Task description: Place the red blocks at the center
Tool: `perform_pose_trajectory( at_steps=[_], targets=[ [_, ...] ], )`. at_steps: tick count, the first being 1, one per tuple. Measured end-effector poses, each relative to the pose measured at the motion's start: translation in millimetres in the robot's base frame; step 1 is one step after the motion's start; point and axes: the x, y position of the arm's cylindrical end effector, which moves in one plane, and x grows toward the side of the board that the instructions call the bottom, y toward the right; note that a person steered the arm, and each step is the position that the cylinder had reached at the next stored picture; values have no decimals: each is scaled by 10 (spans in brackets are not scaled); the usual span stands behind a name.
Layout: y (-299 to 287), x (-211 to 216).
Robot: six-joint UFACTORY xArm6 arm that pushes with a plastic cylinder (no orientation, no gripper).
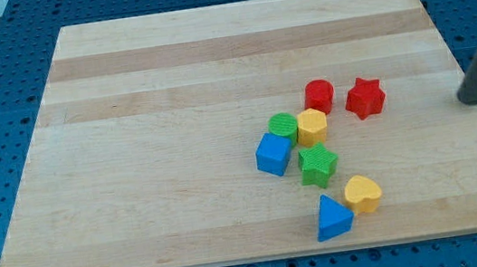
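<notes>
On the table (pixel 127 120), going L to R: blue cube (pixel 274 154), green cylinder (pixel 282 126), yellow hexagon (pixel 312 126) and green star (pixel 318 164) sat clustered, w/ blue triangle (pixel 332 218) touching yellow heart (pixel 363 194) below them. Red cylinder (pixel 319 96) was just above the hexagon, red star (pixel 365 97) near its R, apart. No hand on this rig; my tip (pixel 469 98) stood well R of the red star, touching no block.

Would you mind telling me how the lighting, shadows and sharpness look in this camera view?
In the camera view the light is soft and even: no glare on the wooden board, only short faint shadows under the blocks. The red cylinder, red star and the rest have crisp edges. My tip, at the view's right of the red star and apart from it, looks slightly soft. The board narrows toward the view's top.
</notes>
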Motion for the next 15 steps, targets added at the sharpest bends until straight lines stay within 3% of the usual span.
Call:
perform_pose_trajectory(
  at_steps=[2, 3, 4, 5, 6, 7, 8, 9, 11, 12, 13, 15],
  targets=[
    [-2717, -164],
    [-1986, -164],
    [-1771, -48],
    [-2471, -158],
    [-3243, -1202],
    [-4853, -1055],
    [-4761, -371],
    [-3939, -222],
    [-3444, -96],
    [-3336, -236],
    [-3848, 17],
    [-3097, 580]
  ],
)
